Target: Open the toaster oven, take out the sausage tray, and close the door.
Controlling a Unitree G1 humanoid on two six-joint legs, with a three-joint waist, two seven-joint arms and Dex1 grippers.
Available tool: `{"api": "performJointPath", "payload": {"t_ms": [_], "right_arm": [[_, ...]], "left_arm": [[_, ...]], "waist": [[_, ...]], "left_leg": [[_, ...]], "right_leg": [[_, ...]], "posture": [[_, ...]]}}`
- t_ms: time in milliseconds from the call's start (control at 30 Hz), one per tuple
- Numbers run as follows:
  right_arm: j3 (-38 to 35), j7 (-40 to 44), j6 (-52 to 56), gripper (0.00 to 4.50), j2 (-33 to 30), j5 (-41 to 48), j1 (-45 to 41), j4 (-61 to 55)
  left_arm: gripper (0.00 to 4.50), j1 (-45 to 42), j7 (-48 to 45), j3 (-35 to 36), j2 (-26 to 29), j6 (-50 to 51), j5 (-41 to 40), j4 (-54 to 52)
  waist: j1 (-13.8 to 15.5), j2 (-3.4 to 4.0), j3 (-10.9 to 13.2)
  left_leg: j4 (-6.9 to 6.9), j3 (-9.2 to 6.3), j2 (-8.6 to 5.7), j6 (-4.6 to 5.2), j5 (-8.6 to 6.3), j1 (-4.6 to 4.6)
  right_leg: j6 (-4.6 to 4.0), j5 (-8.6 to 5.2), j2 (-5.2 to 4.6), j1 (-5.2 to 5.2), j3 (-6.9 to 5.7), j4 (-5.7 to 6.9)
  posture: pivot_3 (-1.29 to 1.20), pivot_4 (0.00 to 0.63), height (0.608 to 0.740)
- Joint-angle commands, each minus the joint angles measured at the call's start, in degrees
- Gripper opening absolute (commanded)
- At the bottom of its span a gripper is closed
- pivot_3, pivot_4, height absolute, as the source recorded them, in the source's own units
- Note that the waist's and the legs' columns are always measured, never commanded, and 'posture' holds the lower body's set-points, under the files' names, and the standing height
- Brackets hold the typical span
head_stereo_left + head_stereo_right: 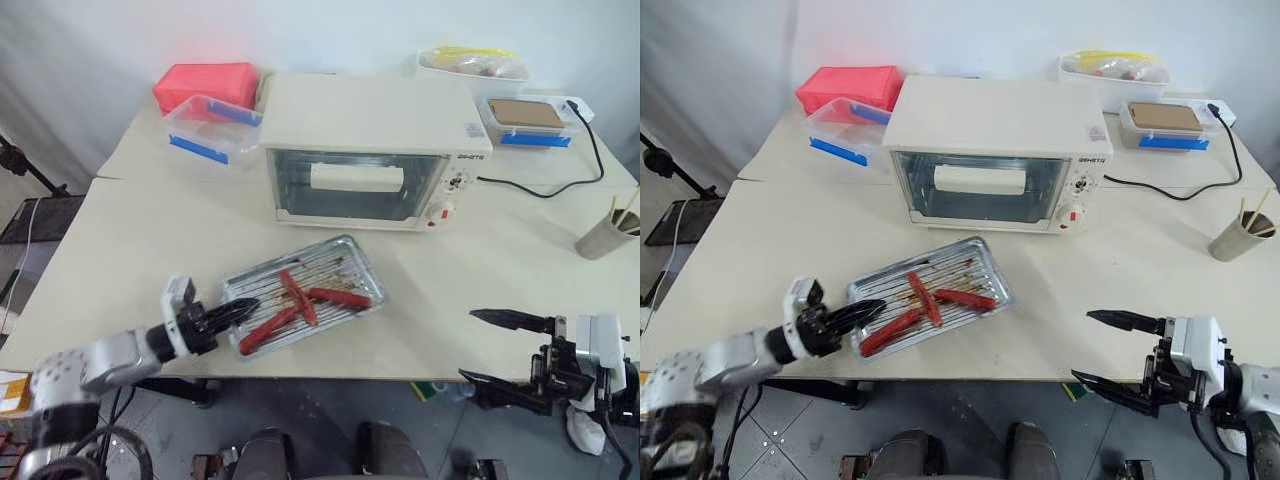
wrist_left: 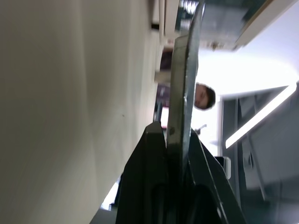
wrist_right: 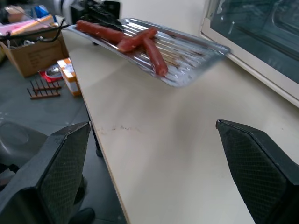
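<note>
The cream-white toaster oven (image 1: 370, 120) stands at the back middle of the table, its glass door (image 1: 357, 185) upright and shut, bar handle across it. In front of it lies the silver sausage tray (image 1: 345, 262) with a wire rack and three red sausages (image 1: 300, 297). My left gripper (image 1: 243, 309) is shut on the tray's left rim; the left wrist view shows the black fingers (image 2: 152, 154) clamping the thin metal edge. Whether that end is raised I cannot tell. My right gripper (image 1: 470, 345) hangs open and holds nothing, off the table's front edge at the right, well apart from the tray (image 3: 187, 51).
Clear plastic boxes with blue clips (image 1: 212, 128) and a red block (image 1: 205, 82) sit back left, more boxes (image 1: 527, 120) back right. A black cord (image 1: 560, 185) runs right of the oven. A grey cup with sticks (image 1: 606, 236) stands far right. Cardboard boxes (image 3: 32, 51) lie on the floor.
</note>
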Motion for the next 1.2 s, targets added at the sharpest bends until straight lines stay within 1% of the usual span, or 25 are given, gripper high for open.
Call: {"api": "performJointPath", "payload": {"t_ms": [33, 167, 300, 400, 500, 567, 600, 633, 733, 767, 833, 900, 933, 1000, 1033, 1100, 1200], "right_arm": [[-3.7, -1.0, -1.4, 4.45, 1.0, 0.2, 3.9, -3.5], [-5.3, -1.8, -2.2, 4.45, 1.7, -0.2, 7.3, -4.1], [-5.6, -3.3, -2.1, 4.45, 2.1, -0.1, 8.1, -5.0], [-5.6, -5.5, -1.3, 4.45, 2.4, 0.2, 8.5, -7.2], [-5.3, -6.4, -1.0, 4.45, 2.5, 0.3, 8.7, -8.0], [-5.2, -6.9, -1.0, 4.50, 2.6, 0.3, 8.6, -8.2], [-5.2, -7.0, -1.1, 4.50, 2.6, 0.3, 8.6, -8.2], [-5.1, -7.1, -1.2, 4.50, 2.6, 0.3, 8.5, -8.1], [-4.7, -7.2, -1.4, 4.50, 2.4, 0.1, 8.0, -7.5], [-4.5, -7.1, -1.5, 4.50, 2.4, 0.0, 7.8, -7.3], [-4.1, -7.0, -1.6, 4.50, 2.3, -0.2, 7.5, -6.9], [-3.8, -6.6, -1.8, 4.50, 2.1, -0.4, 6.9, -6.2], [-3.6, -6.3, -1.9, 4.50, 1.9, -0.5, 6.5, -5.7], [-3.3, -5.6, -2.0, 4.50, 1.6, -0.8, 5.6, -4.6], [-3.0, -5.1, -2.1, 4.50, 1.3, -0.9, 4.9, -3.7], [-2.6, -4.2, -2.4, 4.50, 0.8, -1.2, 3.6, -2.2], [-2.0, -3.1, -2.9, 4.50, 0.2, -1.5, 1.8, -0.2]], "left_arm": [[0.00, -8.2, -1.4, -5.2, -2.1, 2.5, 5.6, 7.8], [0.00, -16.6, -7.0, -8.1, -4.7, 5.6, 17.0, 13.5], [0.00, -21.4, -12.6, -9.2, -7.3, 6.0, 27.6, 17.0], [0.00, -27.2, -16.5, -12.1, -11.4, 2.2, 38.1, 21.0], [0.00, -30.0, -21.4, -13.2, -12.8, 1.3, 45.2, 22.5], [0.63, -30.9, -24.2, -12.8, -13.0, 1.3, 48.6, 22.7], [0.84, -31.1, -25.9, -12.7, -13.0, 1.6, 49.9, 22.4], [1.18, -31.3, -27.1, -12.3, -12.9, 1.8, 51.2, 22.3], [2.16, -30.7, -31.0, -11.7, -11.4, 2.6, 54.4, 20.4], [2.41, -30.3, -32.5, -12.0, -10.7, 2.9, 55.3, 19.3], [3.07, -29.5, -34.8, -12.1, -9.1, 3.1, 57.1, 17.6], [3.56, -28.1, -37.3, -12.7, -6.4, 2.8, 58.7, 14.8], [3.89, -27.2, -39.2, -13.7, -4.7, 1.6, 59.7, 12.4], [4.33, -24.7, -43.9, -16.0, -0.5, -1.1, 61.4, 6.7], [4.49, -22.1, -49.1, -17.3, 3.0, -6.0, 62.8, 1.8], [4.49, -17.2, -57.9, -18.7, 8.5, -16.8, 66.2, -6.2], [4.49, -10.3, -64.3, -14.5, 12.7, -30.4, 69.7, -10.7]], "waist": [[0.6, -0.01, 0.0], [0.7, -0.01, 0.0], [1.4, 0.06, 0.0], [2.2, 0.20, -0.1], [2.6, 0.40, -0.2], [2.5, 0.41, -0.3], [2.3, 0.41, -0.3], [2.3, 0.41, -0.2], [1.9, 0.34, -0.2], [1.8, 0.32, -0.2], [1.4, 0.24, -0.1], [0.7, 0.15, -0.1], [0.3, 0.14, -0.1], [-0.6, 0.10, -0.1], [-1.1, 0.09, -0.1], [-2.3, 0.07, 0.0], [-2.7, 0.14, 0.0]], "left_leg": [[0.01, 0.03, -0.02, 0.00, 0.00, -0.02], [0.01, 0.13, -0.07, 0.02, 0.02, -0.06], [0.03, 0.08, -0.13, 0.07, 0.07, -0.05], [0.05, -0.01, -0.19, 0.10, 0.09, -0.04], [0.04, -0.57, -0.51, 0.14, 0.10, -0.05], [0.02, -0.79, -0.69, 0.17, 0.09, -0.05], [-0.01, -0.95, -0.79, 0.20, 0.09, -0.08], [-0.06, -1.25, -0.92, 0.28, 0.12, -0.11], [-0.05, -1.37, -1.03, 0.55, 0.14, -0.20], [-0.05, -1.36, -1.04, 0.59, 0.15, -0.21], [-0.06, -1.36, -1.03, 0.60, 0.15, -0.23], [-0.06, -1.38, -1.00, 0.60, 0.16, -0.25], [-0.08, -1.38, -0.97, 0.60, 0.16, -0.25], [-0.13, -1.36, -0.92, 0.56, 0.18, -0.20], [-0.23, -1.35, -0.90, 0.47, 0.23, -0.18], [-0.53, -1.26, -0.88, 0.34, 0.32, -0.04], [-0.91, -1.28, -0.83, 0.17, 0.48, -0.01]], "right_leg": [[0.00, 0.00, 0.01, 0.01, -0.02, -0.02], [0.02, 0.01, 0.03, 0.03, -0.08, -0.09], [0.12, 0.07, 0.00, 0.13, -0.09, -0.14], [0.22, 0.12, -0.05, 0.25, -0.14, -0.24], [0.32, 0.19, -0.08, 0.69, -0.17, -0.56], [0.33, 0.19, -0.25, 0.84, -0.27, -0.62], [0.33, 0.19, -0.40, 0.86, -0.34, -0.62], [0.35, 0.20, -0.57, 0.86, -0.41, -0.61], [0.40, 0.23, -0.68, 0.85, -0.46, -0.66], [0.46, 0.26, -0.68, 0.85, -0.46, -0.69], [0.53, 0.30, -0.67, 0.84, -0.49, -0.74], [0.58, 0.32, -0.66, 0.84, -0.54, -0.77], [0.59, 0.33, -0.65, 0.84, -0.55, -0.78], [0.60, 0.34, -0.65, 0.84, -0.55, -0.77], [0.60, 0.34, -0.64, 0.83, -0.55, -0.78], [0.59, 0.33, -0.61, 0.77, -0.45, -0.80], [0.49, 0.27, -0.51, 0.63, -0.46, -0.89]], "posture": [[0.00, 0.150, 0.740], [0.00, 0.150, 0.740], [0.00, 0.150, 0.740], [0.00, 0.150, 0.740], [0.00, 0.150, 0.740], [0.00, 0.150, 0.740], [0.00, 0.150, 0.740], [0.00, 0.150, 0.740], [0.00, 0.150, 0.740], [0.00, 0.150, 0.740], [0.00, 0.150, 0.740], [0.00, 0.150, 0.740], [0.00, 0.150, 0.740], [0.00, 0.150, 0.740], [0.00, 0.150, 0.740], [0.00, 0.150, 0.740], [0.00, 0.150, 0.740]]}}
